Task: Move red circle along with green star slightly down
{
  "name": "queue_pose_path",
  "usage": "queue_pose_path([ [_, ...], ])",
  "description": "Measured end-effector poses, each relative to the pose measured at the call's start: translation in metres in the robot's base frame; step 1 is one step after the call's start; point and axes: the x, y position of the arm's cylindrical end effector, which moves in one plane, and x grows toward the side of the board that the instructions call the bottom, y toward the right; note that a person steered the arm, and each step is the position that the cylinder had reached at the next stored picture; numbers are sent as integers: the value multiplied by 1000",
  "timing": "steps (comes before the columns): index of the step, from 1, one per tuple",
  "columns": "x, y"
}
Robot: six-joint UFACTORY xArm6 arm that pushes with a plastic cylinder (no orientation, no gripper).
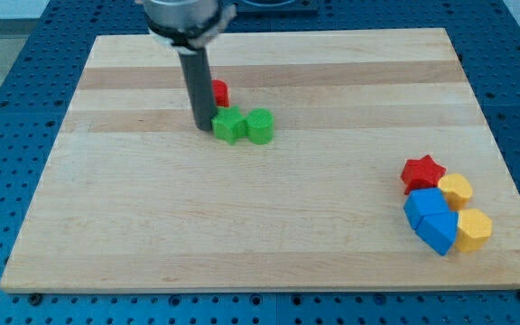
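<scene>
The desk (269,226) is a pale wooden board on a blue perforated base (7,54). The arm carries no gripper, so no open or closed state applies; it ends in a dark rod (197,86) hanging from a grey housing (188,16) at the view's top.

Landmark: the green star (230,126).

- My tip (203,127) stands just beside the green star, on its side toward the view's left. Whether the two touch cannot be told.
- The red circle (219,92) lies just above the green star, toward the view's top. The rod covers its left part, so only its right portion shows. No long axis or heading can be made out on it.
- The green star sits upper left of the desk's centre. Its points are blunt and no single long axis can be read.
- A second green block (260,126), rounded in outline, touches the green star on its side toward the view's right.

Well apart from the green star, toward the view's lower right, a cluster lies near the desk's right edge:

- a red star (422,172) at the cluster's top
- a yellow block (457,190) just right of the red star
- two blue blocks (422,207) (438,232) below the red star, touching each other
- a second yellow block (473,229) touching the lower blue block on its right
</scene>
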Motion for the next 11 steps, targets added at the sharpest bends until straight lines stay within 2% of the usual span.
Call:
queue_pose_path([
  [2, 78, 104],
  [3, 102, 156],
  [4, 104, 161],
  [6, 104, 69],
  [7, 104, 45],
  [8, 79, 21],
  [10, -22, -53],
  [11, -73, -72],
])
